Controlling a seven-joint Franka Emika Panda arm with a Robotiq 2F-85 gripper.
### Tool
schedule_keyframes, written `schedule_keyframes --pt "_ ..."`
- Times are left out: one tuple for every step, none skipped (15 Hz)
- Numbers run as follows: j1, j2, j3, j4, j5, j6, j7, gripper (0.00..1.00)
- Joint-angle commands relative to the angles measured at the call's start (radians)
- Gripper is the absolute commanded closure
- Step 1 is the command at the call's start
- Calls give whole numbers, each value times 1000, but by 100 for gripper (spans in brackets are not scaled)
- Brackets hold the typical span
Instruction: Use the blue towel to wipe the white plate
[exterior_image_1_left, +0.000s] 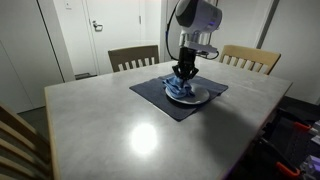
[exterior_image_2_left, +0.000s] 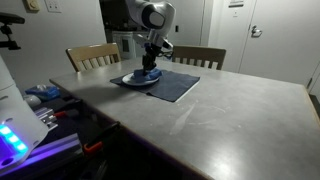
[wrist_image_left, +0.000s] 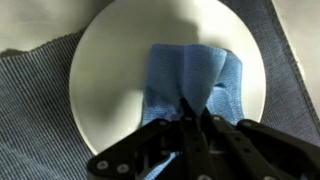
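The white plate (wrist_image_left: 110, 70) lies on a dark blue placemat (wrist_image_left: 35, 90) in the wrist view. The blue towel (wrist_image_left: 185, 75) rests crumpled on the plate. My gripper (wrist_image_left: 192, 118) is shut on the blue towel, pinching a fold of it and pressing it on the plate's lower right part. In both exterior views the gripper (exterior_image_1_left: 184, 73) (exterior_image_2_left: 150, 68) stands upright over the plate (exterior_image_1_left: 196, 97) (exterior_image_2_left: 132, 82), with the towel (exterior_image_1_left: 180, 90) (exterior_image_2_left: 145, 76) under it.
The placemat (exterior_image_1_left: 155, 98) (exterior_image_2_left: 180, 88) lies on a grey table (exterior_image_1_left: 130, 135) (exterior_image_2_left: 220, 115). Wooden chairs (exterior_image_1_left: 133, 57) (exterior_image_1_left: 250, 58) stand at the far side. A cluttered bench with cables (exterior_image_2_left: 45, 115) is beside the table.
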Motion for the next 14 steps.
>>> schedule_keyframes --pt "-17 33 42 64 -9 -77 -122 98" --pt "-18 34 50 71 -12 -106 -152 98" --pt "-21 42 60 83 -14 -151 -188 98" --pt "-20 45 64 92 -17 -189 -212 98" --pt "-20 49 67 100 -21 -234 -239 98" --pt "-19 54 67 108 -24 -279 -255 98" --pt "-18 60 65 112 -27 -322 -271 98" --pt "-16 68 61 120 -37 -374 -281 98" --pt "-15 77 56 125 -41 -419 -283 98" --pt "-17 88 53 128 -42 -469 -280 98" --pt "-22 99 51 132 -35 -519 -273 98" --pt "-23 109 46 135 -29 -556 -265 98" --pt "-26 120 42 136 -20 -586 -261 98" --pt "-29 130 37 139 -12 -612 -253 98"
